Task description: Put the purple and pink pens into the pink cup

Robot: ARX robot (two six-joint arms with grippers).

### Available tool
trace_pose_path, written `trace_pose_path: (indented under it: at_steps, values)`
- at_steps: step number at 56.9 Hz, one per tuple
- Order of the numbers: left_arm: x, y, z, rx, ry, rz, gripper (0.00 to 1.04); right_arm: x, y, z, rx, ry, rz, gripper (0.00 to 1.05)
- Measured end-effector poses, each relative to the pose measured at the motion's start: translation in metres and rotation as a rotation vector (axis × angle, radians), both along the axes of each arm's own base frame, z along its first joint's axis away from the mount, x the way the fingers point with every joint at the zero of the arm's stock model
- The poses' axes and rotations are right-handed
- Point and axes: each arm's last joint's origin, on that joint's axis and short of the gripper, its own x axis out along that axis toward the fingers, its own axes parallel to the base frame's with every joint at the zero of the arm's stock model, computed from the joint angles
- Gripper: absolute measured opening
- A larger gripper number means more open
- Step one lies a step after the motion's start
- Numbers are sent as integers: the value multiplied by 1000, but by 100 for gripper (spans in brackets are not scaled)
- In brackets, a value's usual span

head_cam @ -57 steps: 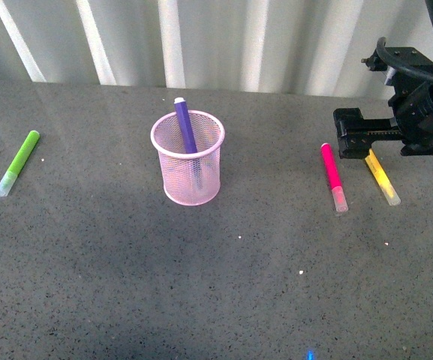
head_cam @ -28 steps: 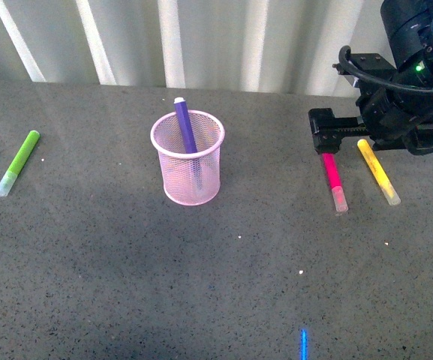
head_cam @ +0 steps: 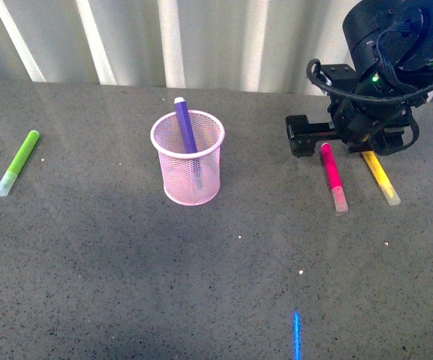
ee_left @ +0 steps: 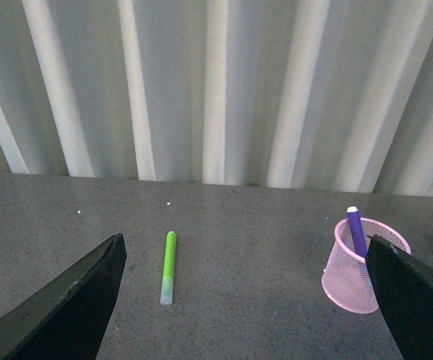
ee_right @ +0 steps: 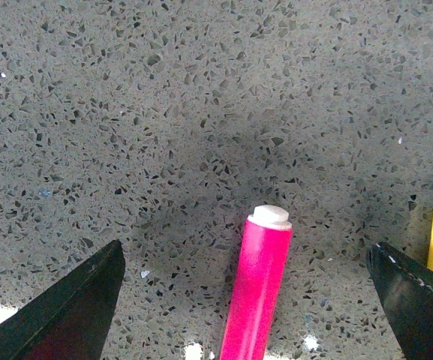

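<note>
The pink cup (head_cam: 193, 180) stands upright on the grey table, with the purple pen (head_cam: 184, 124) leaning inside it, tip above the rim. Flat on the table to the right lies the pink pen (head_cam: 331, 172), pale cap toward me. My right gripper (head_cam: 326, 144) hangs open just over that pen's far end. In the right wrist view the pink pen (ee_right: 257, 285) lies midway between the spread fingers of the right gripper (ee_right: 246, 300), touched by neither. The left gripper (ee_left: 242, 315) is open and empty, well back from the cup (ee_left: 351, 285) and the purple pen (ee_left: 356, 231).
A yellow marker (head_cam: 379, 174) lies just right of the pink pen, close to the right finger (ee_right: 415, 300). A lime-green marker (head_cam: 19, 160) lies far left on the table. A corrugated white wall (head_cam: 201, 37) closes the back edge.
My right arm has moved left, from over the yellow marker to over the pink pen's far end. The cup and all the pens have stayed put.
</note>
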Motion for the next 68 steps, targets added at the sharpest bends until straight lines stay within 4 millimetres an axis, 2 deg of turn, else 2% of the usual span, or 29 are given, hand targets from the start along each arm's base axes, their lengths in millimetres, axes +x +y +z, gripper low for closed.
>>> trace_pose_path:
  at_steps: [6, 11, 24, 34, 37, 50, 58, 63, 68]
  values:
    - [0, 0, 0, 0, 0, 0, 98, 0, 4, -2, 2, 7, 3, 97]
    - [0, 0, 0, 0, 0, 0, 98, 0, 6, -4, 5, 11, 3, 87]
    - [0, 0, 0, 0, 0, 0, 98, 0, 13, -4, 17, 22, -12, 42]
    - [0, 0, 0, 0, 0, 0, 98, 1, 13, -4, 25, 26, -29, 18]
    - [0, 0, 0, 0, 0, 0, 98, 1, 12, -4, 25, 26, -31, 13]
    - [0, 0, 0, 0, 0, 0, 98, -1, 9, -4, 35, -9, -40, 12]
    - [0, 0, 0, 0, 0, 0, 98, -4, 7, 3, 23, -104, -40, 12]
    - [0, 0, 0, 0, 0, 0, 98, -6, 10, 17, 24, -224, 10, 12]
    - [0, 0, 0, 0, 0, 0, 98, -8, 18, 46, 60, -399, 82, 12]
